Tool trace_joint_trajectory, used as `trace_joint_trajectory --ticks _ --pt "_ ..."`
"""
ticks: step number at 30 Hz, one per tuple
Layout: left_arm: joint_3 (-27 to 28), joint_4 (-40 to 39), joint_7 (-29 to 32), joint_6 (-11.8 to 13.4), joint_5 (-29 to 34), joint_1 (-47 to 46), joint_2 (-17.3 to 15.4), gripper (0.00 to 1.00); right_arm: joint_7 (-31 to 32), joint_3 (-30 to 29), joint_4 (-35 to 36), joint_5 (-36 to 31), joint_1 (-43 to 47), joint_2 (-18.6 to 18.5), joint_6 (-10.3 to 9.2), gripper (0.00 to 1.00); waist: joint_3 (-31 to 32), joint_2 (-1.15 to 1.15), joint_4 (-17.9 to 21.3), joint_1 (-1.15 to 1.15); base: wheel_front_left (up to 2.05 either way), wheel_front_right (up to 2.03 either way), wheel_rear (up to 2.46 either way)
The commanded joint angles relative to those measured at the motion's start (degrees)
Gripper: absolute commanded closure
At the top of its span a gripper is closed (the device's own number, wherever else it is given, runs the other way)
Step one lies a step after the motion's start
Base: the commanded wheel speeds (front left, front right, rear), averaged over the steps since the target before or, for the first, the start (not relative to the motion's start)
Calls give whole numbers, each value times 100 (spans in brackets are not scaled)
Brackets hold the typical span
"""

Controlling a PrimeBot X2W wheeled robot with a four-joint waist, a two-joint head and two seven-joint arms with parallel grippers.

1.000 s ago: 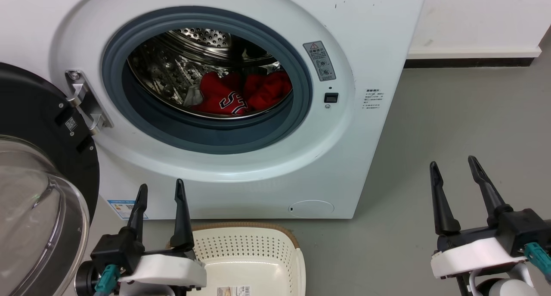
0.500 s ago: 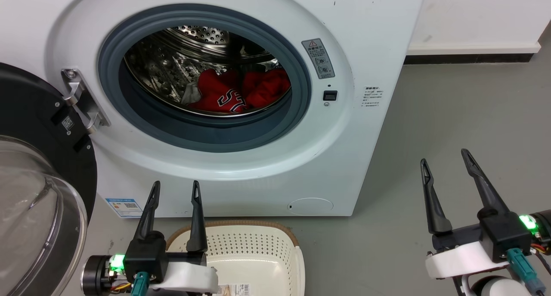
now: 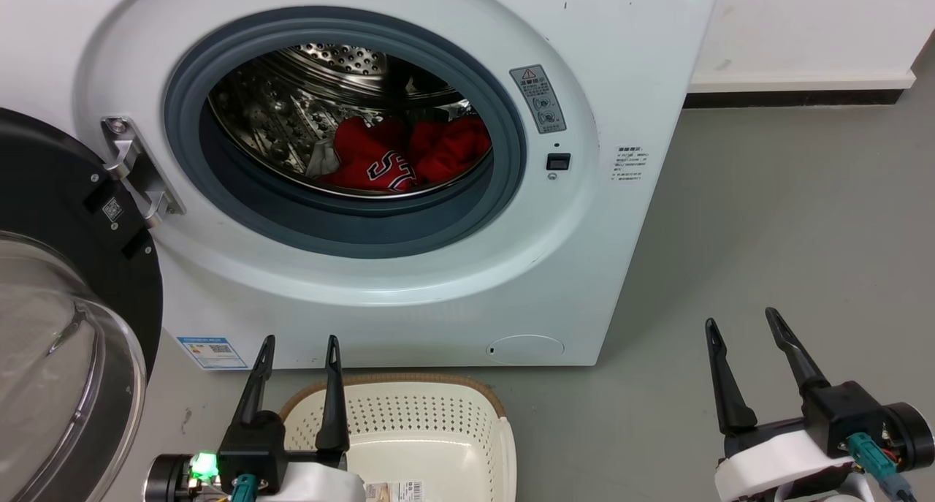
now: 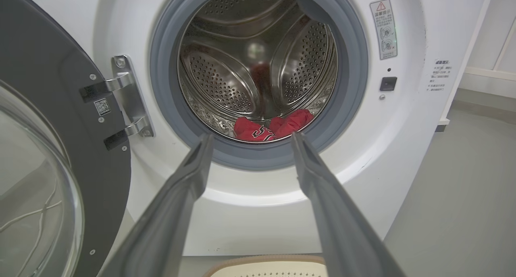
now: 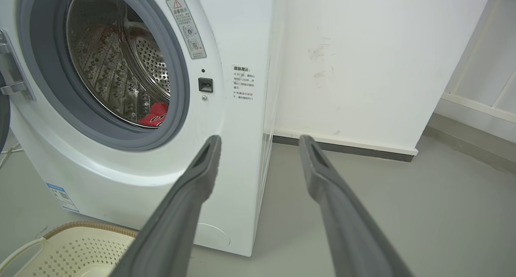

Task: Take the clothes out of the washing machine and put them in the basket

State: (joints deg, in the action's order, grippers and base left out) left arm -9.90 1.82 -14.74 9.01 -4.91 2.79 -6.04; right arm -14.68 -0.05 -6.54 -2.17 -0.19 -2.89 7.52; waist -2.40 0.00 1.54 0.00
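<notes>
Your left gripper point(image 3: 301, 339) sat lower left, spread wide and empty, beside the cream perforated plastic basket point(image 3: 424, 414); your right gripper point(image 3: 739, 317), equally wide, hung lower right. The bright red fabric clothes point(image 3: 387, 158) lay upper centre, inside the large white front-loading washing machine point(image 3: 438, 290).

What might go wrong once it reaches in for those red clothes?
1. The clothes lie low inside the washing machine, behind its grey rim. The left gripper may catch its fingers on that rim, or lift only one garment.
2. The open door stands close beside that gripper, so the arm may bump it.
3. The basket sits on the floor just below the opening, so a trailing garment might drop beside it.
</notes>
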Motion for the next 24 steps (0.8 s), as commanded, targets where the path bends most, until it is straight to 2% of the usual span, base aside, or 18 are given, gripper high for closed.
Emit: trace_joint_trajectory --ticks 1,10,19,24 --pt "43 14 -46 -43 174 28 43 0 -52 -12 -35 -122 -111 3 -6 0 -6 0 7 0 0 0 0" --pt "167 94 -50 -186 343 34 148 0 -54 -65 -101 -167 -128 3 -6 0 0 0 6 0 0 0 0" --pt "396 168 -49 -592 202 -109 88 0 -53 -265 -273 10 -402 5 -6 0 -361 0 461 0 0 0 0" --pt "731 285 -48 -1007 281 -714 -412 0 -53 -199 -207 222 -679 5 -6 0 -1099 0 904 0 0 0 0"
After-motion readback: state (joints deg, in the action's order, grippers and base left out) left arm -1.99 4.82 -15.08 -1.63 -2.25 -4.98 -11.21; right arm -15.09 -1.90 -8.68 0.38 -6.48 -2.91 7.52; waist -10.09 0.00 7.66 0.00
